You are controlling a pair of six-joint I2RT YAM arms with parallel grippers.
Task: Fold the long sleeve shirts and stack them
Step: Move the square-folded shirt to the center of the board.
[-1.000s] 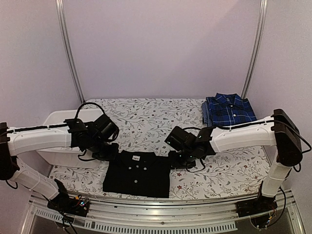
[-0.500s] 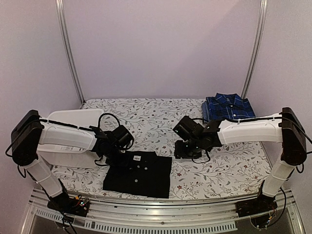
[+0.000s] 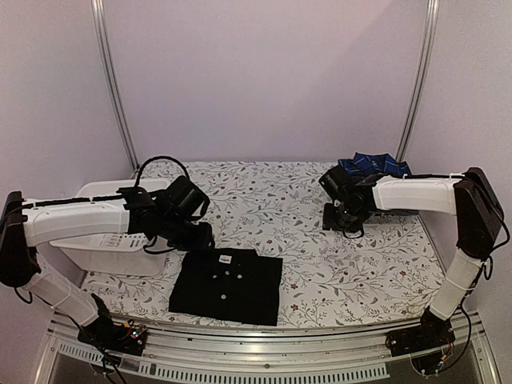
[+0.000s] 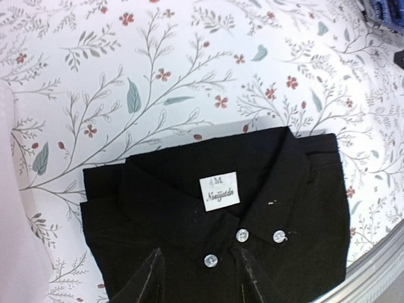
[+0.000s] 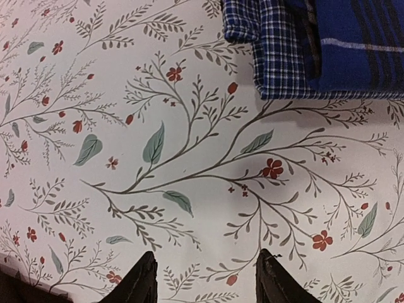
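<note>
Since 1 second ago my right gripper (image 5: 207, 278) has swung off the folded plain black button-up shirt (image 3: 226, 286), which lies flat at the near edge of the floral-clothed table (image 3: 264, 200) with my left gripper (image 4: 197, 278) hovering over it, jaws parted and empty. Farther back, the right one, likewise open and holding nothing, hangs just short of the folded blue-and-navy plaid shirt (image 5: 328, 44). Pinching only 1 layer there would, I judge, drag that fold open.

My right arm (image 3: 416, 192) hides most of the plaid shirt (image 3: 372, 162) from above; my left wrist view cuts the black shirt (image 4: 303, 208) off at its lower edge
</note>
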